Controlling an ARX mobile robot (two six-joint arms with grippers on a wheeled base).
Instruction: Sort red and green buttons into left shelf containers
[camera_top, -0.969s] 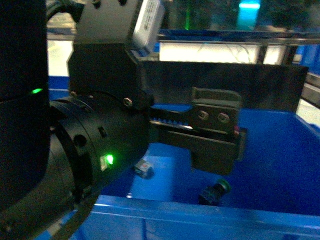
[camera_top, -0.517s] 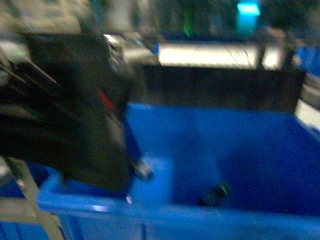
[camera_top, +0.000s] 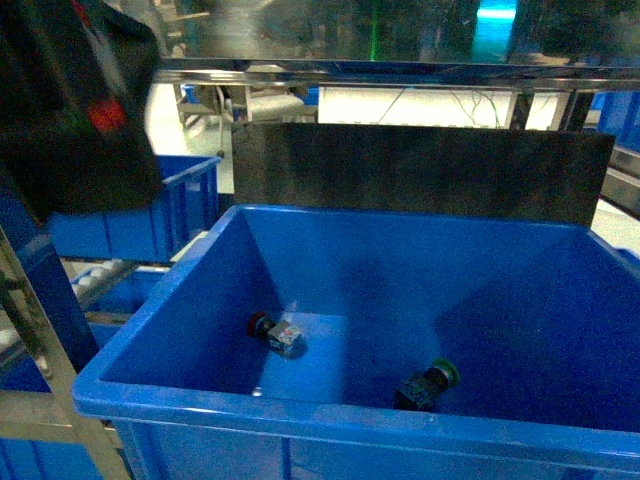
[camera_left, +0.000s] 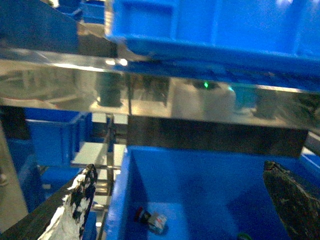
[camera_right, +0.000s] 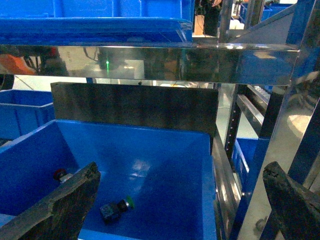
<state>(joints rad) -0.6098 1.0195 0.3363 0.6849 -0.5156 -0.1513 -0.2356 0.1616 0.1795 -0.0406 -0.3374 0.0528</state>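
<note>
1. Both buttons lie on the floor of the large deep bin of bright blue plastic (camera_top: 200, 395). The red-capped button on a grey block body (camera_top: 278, 334) rests on its side toward the left wall. The green-capped button on a dark body (camera_top: 428, 384) lies near the front wall, well apart from the red one.

2. The left pincer (camera_left: 180, 210) is held level in front of the bin's left side, its two fingers spread wide with nothing between them. The right pincer (camera_right: 180, 200) is likewise parted and empty, level in front of the bin's right side.

3. Judging from the layout, the left arm is better placed for the red button. It should come straight down inside the sloping left wall so that neither finger catches the rim.

4. Straddle the grey block body rather than the rounded cap. The flat sides should hold more surely, and the cap could roll out.

5. Keep the right pincer raised and clear, or the arms may meet over the bin.

6. In the head view another blue bin on the left shelf (camera_top: 150, 225) stands behind; lift fully above the rim before swinging toward it.
</note>
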